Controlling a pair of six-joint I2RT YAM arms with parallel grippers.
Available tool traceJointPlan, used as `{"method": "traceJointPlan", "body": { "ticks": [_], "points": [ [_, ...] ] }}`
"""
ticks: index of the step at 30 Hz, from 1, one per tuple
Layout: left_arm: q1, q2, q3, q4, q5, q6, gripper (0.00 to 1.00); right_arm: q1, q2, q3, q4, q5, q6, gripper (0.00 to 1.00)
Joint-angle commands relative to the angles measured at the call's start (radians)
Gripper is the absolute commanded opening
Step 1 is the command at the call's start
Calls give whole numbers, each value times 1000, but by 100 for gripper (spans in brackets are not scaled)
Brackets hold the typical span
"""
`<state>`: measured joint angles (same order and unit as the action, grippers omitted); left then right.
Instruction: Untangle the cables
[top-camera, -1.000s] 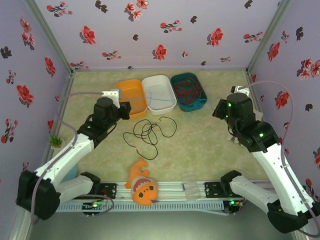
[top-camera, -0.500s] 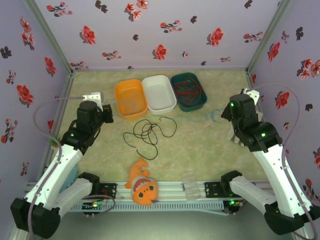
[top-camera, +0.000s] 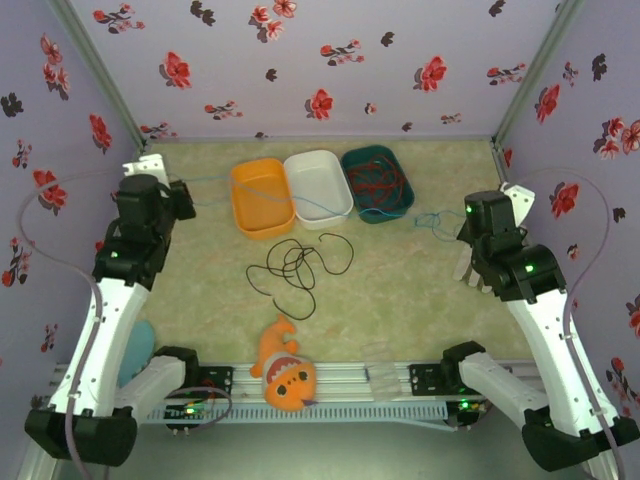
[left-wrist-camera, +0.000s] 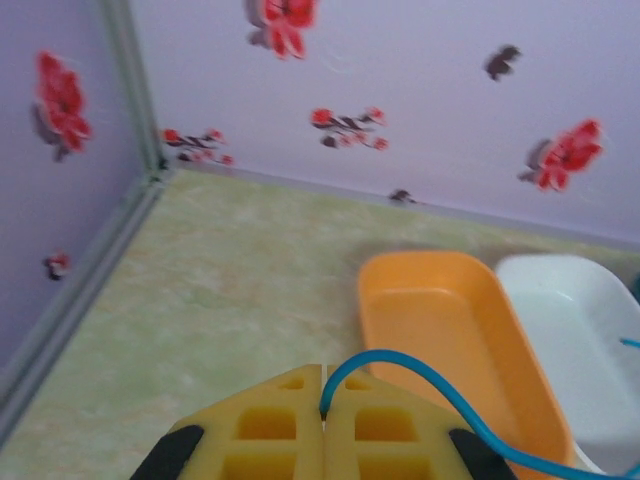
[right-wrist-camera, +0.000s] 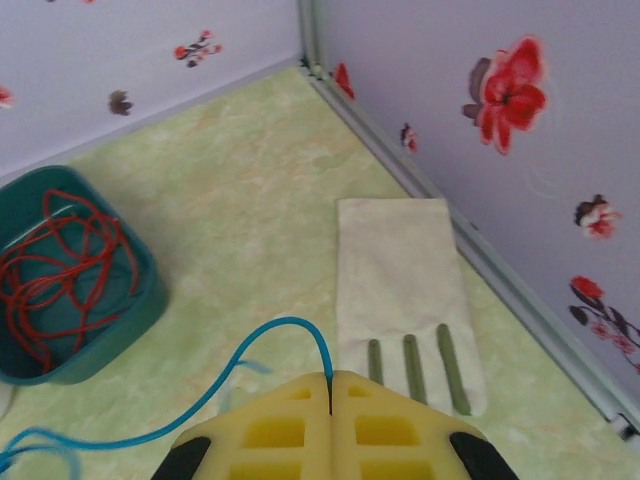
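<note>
Foreground holds plush fish (top-camera: 285, 372) at near rail, then black cable (top-camera: 295, 262) in loose loops on table (top-camera: 400, 300), well apart from both arms. Mid-field shows left gripper (left-wrist-camera: 324, 400) and right gripper (right-wrist-camera: 330, 385) each pinched fully closed on one end of light blue cable (left-wrist-camera: 385, 353), strung between them, apparently to draw it clear of the other strands before binning. Far side keeps red cable (right-wrist-camera: 60, 250) coiled inside teal bin (right-wrist-camera: 140, 300), beside bare white bin (top-camera: 320, 190) and orange bin (top-camera: 262, 195); reveals no legible brand, label or writing.
</note>
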<state>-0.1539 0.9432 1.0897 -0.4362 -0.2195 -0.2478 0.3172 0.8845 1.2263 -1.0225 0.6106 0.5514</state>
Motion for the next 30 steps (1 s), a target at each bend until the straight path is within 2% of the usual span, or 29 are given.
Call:
{"method": "traceJointPlan", "body": {
  "ticks": [1,7,14,17,23,27,30],
  "points": [
    [46,13,62,-44,-28,31,0,-30,-10,2,-34,63,12,0],
    [113,55,171,-58,-22,44,0,-86,-8,-19,-33,60,16,0],
    [151,98,336,-51,-6,70,0,-164,1,-47,-25,25,18,0],
    [151,122,407,-39,84,63,0,-171,-10,-63,11,-48,10,0],
    [147,227,539,-46,344,8,0,-171,-19,-55,72,-199,-28,0],
    [103,305,605,-27,419,-4,0,-171,-18,-53,103,-270,-54,0],
    [49,367,668,-20,425,16,0,-172,-15,-55,124,-337,-59,0]
  ]
}}
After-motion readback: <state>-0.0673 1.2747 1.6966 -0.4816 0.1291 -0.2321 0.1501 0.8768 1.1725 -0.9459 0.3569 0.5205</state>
